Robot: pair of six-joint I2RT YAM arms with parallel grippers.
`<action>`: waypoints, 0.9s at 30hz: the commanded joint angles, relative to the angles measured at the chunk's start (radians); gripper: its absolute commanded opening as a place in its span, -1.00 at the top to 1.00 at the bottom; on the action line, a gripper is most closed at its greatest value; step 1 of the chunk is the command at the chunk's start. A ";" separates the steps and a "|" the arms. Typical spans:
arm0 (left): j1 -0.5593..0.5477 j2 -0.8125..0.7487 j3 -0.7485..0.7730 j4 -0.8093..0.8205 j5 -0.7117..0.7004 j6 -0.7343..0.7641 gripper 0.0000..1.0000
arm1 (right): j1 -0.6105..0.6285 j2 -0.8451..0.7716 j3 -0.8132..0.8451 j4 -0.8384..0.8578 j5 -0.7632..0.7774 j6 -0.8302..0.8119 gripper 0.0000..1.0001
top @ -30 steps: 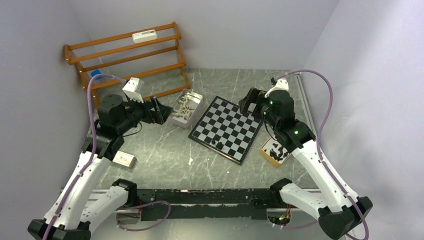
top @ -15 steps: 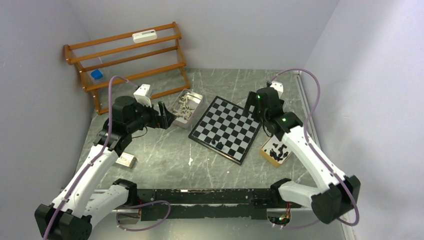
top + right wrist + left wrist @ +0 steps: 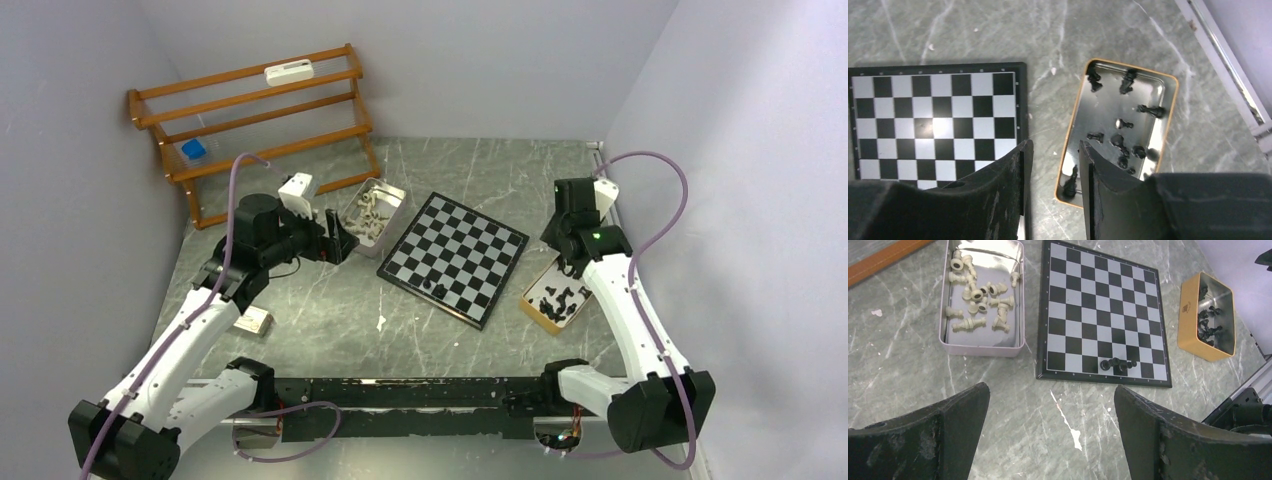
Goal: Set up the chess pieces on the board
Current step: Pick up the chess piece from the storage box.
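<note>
Black chess pieces (image 3: 1118,141) in orange tin (image 3: 1108,105), just below right jaws

This is a robotics lab test cell. Plain pale walls (image 3: 480,60) box in a grey marbled surface (image 3: 330,300). The left arm (image 3: 185,345) and right arm (image 3: 625,305), white and cabled, stand bolted to a black rail (image 3: 400,395) at its near edge.

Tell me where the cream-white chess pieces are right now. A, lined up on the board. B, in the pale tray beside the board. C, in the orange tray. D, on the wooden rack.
B: the cream-white pieces all lie in the pale tray next to the board. Only a few black pieces stand on the board, and the orange tray holds black ones.
</note>
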 commanded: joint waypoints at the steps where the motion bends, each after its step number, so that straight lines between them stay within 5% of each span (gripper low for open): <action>1: -0.010 -0.004 -0.008 0.021 0.033 0.008 -0.99 | -0.060 -0.011 -0.023 -0.084 0.030 0.046 0.14; 12: -0.071 -0.024 -0.001 0.007 0.022 0.013 -0.99 | -0.299 -0.016 -0.250 0.034 -0.249 0.234 0.22; 27: -0.095 -0.049 -0.001 0.002 0.008 0.016 -0.99 | -0.386 0.039 -0.399 0.246 -0.278 0.179 0.47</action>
